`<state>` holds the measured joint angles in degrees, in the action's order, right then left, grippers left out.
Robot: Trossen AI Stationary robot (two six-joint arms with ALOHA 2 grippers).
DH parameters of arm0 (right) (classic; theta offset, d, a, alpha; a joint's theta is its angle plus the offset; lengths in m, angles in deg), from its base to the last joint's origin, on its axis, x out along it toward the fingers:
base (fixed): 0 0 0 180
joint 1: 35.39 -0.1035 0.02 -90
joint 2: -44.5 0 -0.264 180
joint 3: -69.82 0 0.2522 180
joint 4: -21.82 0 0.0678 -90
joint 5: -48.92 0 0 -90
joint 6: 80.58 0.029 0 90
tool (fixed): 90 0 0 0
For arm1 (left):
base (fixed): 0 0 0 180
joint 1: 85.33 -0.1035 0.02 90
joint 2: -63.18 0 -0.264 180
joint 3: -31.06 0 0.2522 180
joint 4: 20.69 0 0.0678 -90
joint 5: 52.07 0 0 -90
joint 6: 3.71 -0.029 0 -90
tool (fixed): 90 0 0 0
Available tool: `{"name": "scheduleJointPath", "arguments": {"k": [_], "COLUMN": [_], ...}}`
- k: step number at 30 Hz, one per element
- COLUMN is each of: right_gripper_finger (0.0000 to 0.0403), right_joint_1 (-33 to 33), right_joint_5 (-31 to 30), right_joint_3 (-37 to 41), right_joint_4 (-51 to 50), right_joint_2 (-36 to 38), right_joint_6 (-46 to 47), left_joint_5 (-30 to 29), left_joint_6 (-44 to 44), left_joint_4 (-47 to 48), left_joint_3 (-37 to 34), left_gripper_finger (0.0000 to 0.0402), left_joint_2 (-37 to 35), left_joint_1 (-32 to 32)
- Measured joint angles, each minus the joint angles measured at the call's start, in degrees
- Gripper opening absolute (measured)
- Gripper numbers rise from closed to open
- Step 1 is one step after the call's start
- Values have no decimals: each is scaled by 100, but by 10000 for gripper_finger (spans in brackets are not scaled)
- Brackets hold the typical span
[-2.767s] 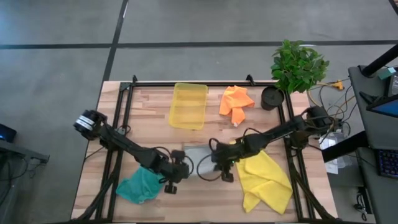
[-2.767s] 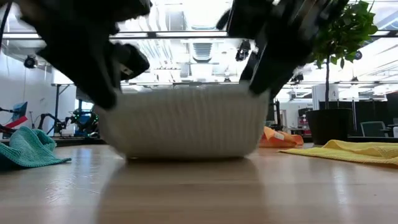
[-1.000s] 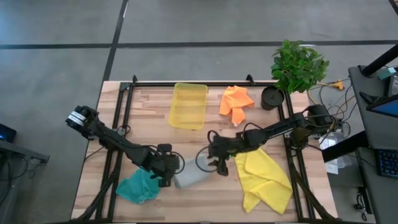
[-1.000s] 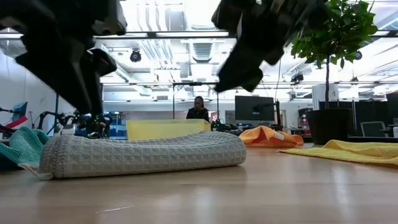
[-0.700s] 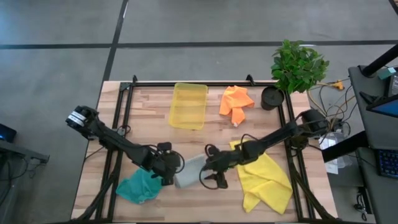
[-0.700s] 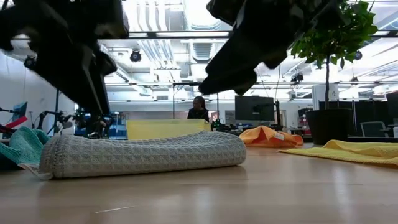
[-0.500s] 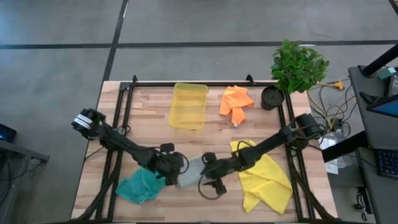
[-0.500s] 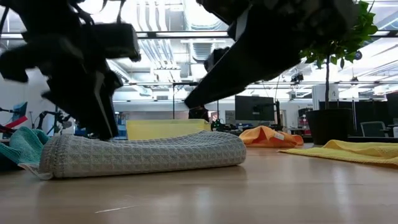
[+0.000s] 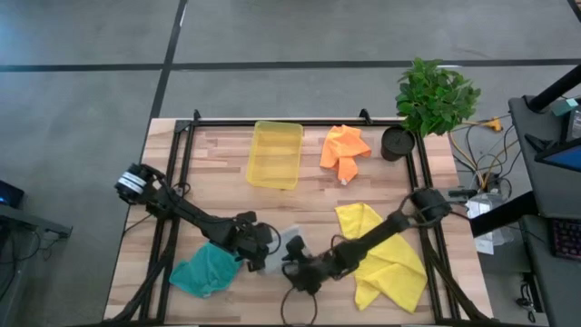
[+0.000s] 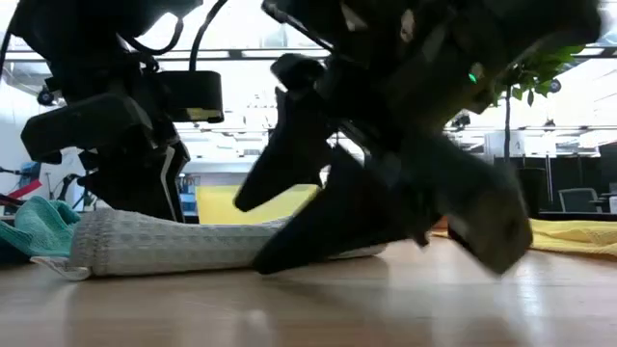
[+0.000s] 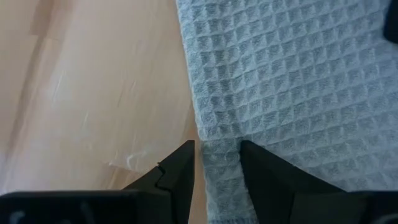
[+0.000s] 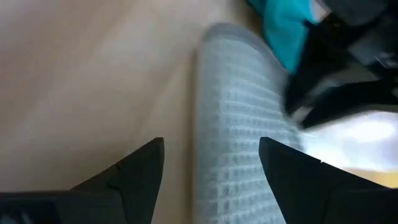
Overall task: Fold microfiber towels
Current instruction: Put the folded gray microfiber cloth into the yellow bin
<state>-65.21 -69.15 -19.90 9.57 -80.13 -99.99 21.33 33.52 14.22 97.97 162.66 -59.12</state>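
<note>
The left gripper [image 11: 217, 163] is partly open at the folded grey towel's [image 11: 286, 81] edge — the right gripper [image 12: 211, 163], fingers spread wide, straddles its other end.

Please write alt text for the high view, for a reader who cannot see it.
Seen from above, the left gripper and right gripper meet at a grey towel near the table's front edge. A teal towel, yellow towel, orange towel and yellow tray lie around.

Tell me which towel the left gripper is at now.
The light grey towel: the left gripper is partly open at its edge, while teal, orange and yellow lie untouched.
</note>
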Motion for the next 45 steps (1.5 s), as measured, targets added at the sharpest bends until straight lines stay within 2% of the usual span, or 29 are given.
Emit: {"name": "scheduleJointPath", "arguments": {"k": [3,5,13,17,23,35,40,45], "right_gripper_finger": [258,258,258,252,241,235,233,233], "right_joint_1": [-124,-158,-164,-154,-227,-320,-339,-283], "right_joint_5": [-1142,-1590,-1924,-1770,-1578,-1478,-1057,-319], "right_joint_3": [-288,-432,-786,-791,-763,-739,-689,-298], "right_joint_4": [-197,-256,-746,-1113,-2305,-3348,-3331,-3127], "right_joint_2": [-282,-397,-642,-562,-332,-46,467,951], "right_joint_6": [-48,-36,203,738,1615,1577,1602,1471], "left_joint_5": [104,156,380,416,439,535,539,511], "left_joint_6": [-2,-4,0,0,-4,-39,-65,-69], "left_joint_4": [-207,-344,-915,-949,-927,-904,-914,-930], "left_joint_3": [-15,-39,-268,-354,-382,-395,-397,-401], "left_gripper_finger": [120,120,120,120,120,120,120,120], "left_joint_2": [13,13,2,-33,-41,-39,-35,-35], "left_joint_1": [0,2,-1,-2,-2,-85,-114,-147]}}
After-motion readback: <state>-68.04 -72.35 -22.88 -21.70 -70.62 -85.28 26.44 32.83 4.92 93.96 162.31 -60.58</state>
